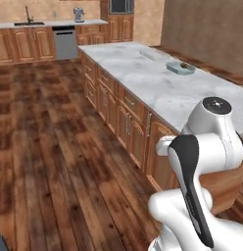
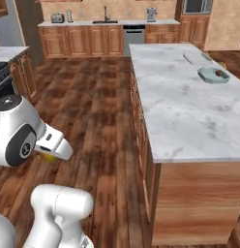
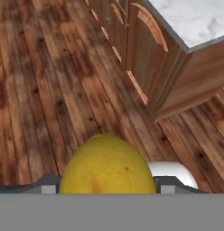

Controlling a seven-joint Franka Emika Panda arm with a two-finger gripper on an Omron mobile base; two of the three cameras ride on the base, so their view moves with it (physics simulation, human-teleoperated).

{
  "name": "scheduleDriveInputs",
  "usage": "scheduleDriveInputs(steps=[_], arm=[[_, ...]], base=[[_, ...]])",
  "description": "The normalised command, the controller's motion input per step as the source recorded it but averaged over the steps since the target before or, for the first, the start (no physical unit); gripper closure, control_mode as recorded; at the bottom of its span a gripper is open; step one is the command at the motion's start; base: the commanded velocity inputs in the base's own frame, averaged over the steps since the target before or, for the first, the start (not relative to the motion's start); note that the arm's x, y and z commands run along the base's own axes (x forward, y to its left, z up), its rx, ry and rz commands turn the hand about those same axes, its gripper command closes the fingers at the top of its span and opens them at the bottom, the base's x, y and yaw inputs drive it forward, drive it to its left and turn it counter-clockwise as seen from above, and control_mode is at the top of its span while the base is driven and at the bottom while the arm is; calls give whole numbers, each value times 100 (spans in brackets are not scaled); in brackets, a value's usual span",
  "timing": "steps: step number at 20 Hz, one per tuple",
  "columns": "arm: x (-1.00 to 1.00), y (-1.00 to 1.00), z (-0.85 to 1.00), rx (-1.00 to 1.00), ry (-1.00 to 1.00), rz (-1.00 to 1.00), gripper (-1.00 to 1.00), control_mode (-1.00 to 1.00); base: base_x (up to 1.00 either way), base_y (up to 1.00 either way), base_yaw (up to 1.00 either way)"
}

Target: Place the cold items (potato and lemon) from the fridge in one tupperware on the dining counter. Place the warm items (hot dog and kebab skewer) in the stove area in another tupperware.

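Observation:
A yellow lemon sits between my fingertips, and my gripper is shut on it. In the right base view a sliver of the lemon peeks out under the hand, low over the wooden floor and left of the dining counter. A pale blue tupperware stands far back on that counter with a small brown lump inside, which looks like the potato. The same tupperware shows in the left base view. A second, clear tupperware lies behind it. The hot dog and kebab skewer are out of view.
The counter's wooden cabinet corner is close on the right of the hand. A dark stove is at the left edge. Back-wall cabinets with a sink and a dishwasher lie far ahead across wide wooden floor.

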Motion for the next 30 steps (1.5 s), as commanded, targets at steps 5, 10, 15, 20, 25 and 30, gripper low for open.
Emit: scheduleDriveInputs(steps=[5,10,15,20,25,30], arm=[[0,0,0,0,0,0,100,100],[0,0,0,0,0,0,100,100],[0,0,0,0,0,0,100,100],[0,0,0,0,0,0,100,100],[0,0,0,0,0,0,100,100],[0,0,0,0,0,0,100,100]], base=[[5,-69,-38],[11,-100,-14],[23,-100,0],[10,-100,0],[29,-100,14],[37,-100,17]])
